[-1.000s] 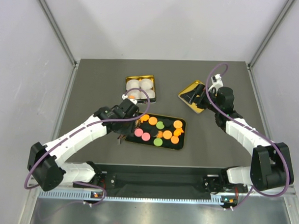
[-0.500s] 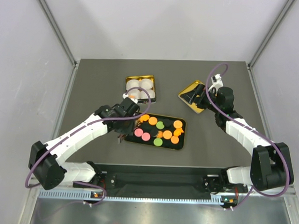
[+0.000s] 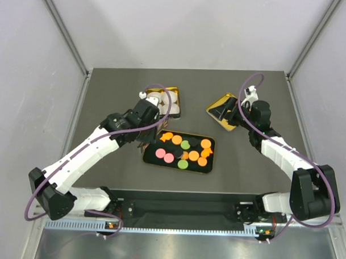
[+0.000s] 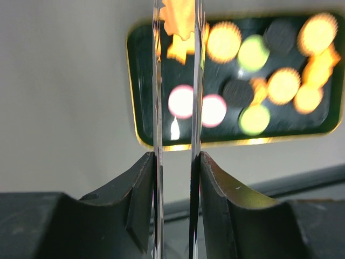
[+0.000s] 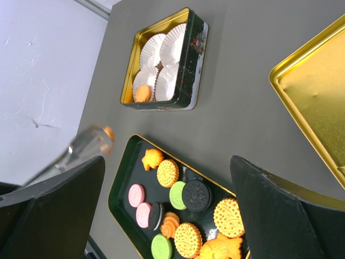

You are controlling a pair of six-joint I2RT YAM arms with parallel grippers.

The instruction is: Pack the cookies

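Observation:
A black tray (image 3: 150, 160) holds several cookies in orange, pink, green and black. Behind it stands a gold-lined tin (image 5: 193, 59) with white paper cups, one holding an orange cookie (image 5: 142, 94). My left gripper (image 3: 145, 141) hangs above the tray's far-left corner, between tray and tin. Its clear fingers are shut on an orange star-shaped cookie (image 4: 180, 16), also visible from the right wrist (image 5: 108, 132). My right gripper (image 3: 233, 112) stands wide open and empty over the near edge of the gold lid (image 3: 224, 108).
The gold lid (image 5: 318, 102) lies upside down at the table's back right. Bare grey table surrounds the tray and the tin. Enclosure walls rise on the left, right and back.
My left arm has risen from the tray's left end and swung back toward the tin, carrying the orange cookie. The right arm has not moved.

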